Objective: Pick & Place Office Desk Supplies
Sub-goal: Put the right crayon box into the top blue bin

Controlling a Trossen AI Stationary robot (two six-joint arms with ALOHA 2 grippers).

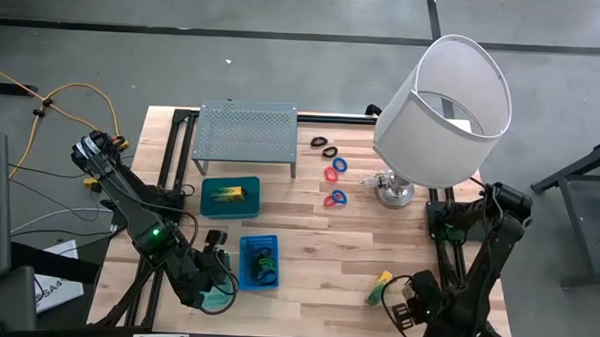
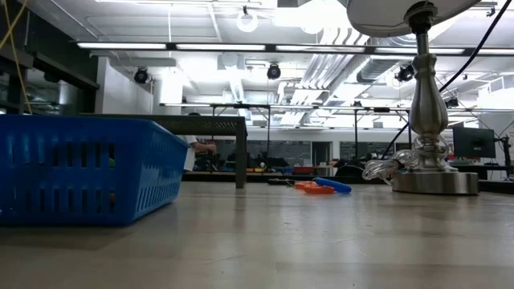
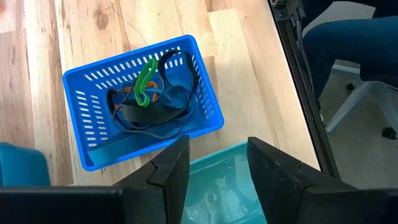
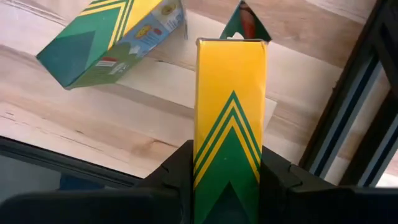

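While the left hand (image 3: 214,168) hangs open and empty just beside the blue basket (image 1: 258,260) of bands, the right hand (image 4: 227,171), well right of the basket, grips a yellow-green crayon box (image 4: 229,106); another box (image 1: 380,284) lies nearby. Lift it straight, carry it level, and release low into a tray.

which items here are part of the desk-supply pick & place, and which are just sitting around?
Job:
- yellow-green packet, held by right gripper
- second packet on table
- red and blue rings
- black loops
- bands in blue basket
- teal tray

Bystanders:
- lamp
- grey rack
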